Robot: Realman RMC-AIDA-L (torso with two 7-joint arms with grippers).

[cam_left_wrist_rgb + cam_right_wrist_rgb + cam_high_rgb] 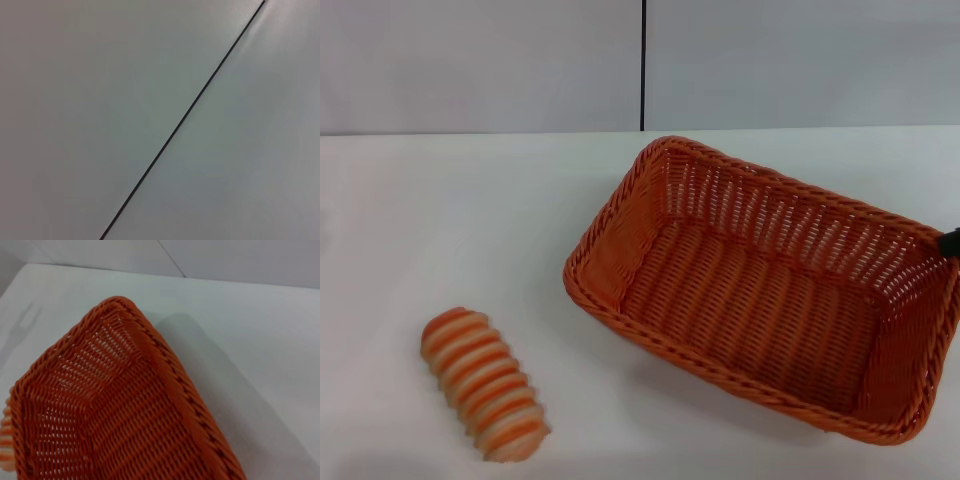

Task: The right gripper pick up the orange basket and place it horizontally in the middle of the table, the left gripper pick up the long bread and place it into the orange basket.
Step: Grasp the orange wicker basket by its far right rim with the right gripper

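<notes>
The orange basket (623, 193) sits on the white table (470, 220) right of centre, turned at a slant, and it holds nothing. The long bread (483, 384), striped orange and cream, lies on the table at the front left, well apart from the basket. A small black tip of my right gripper (950, 242) shows at the basket's far right rim. The right wrist view looks down close on the basket's rim (170, 375), and a sliver of the bread (4, 432) peeks out beyond it. My left gripper is out of view.
A grey wall with a thin black vertical seam (643, 65) stands behind the table. The left wrist view shows only that wall and its seam (185, 115). Bare tabletop (250, 330) lies beside the basket.
</notes>
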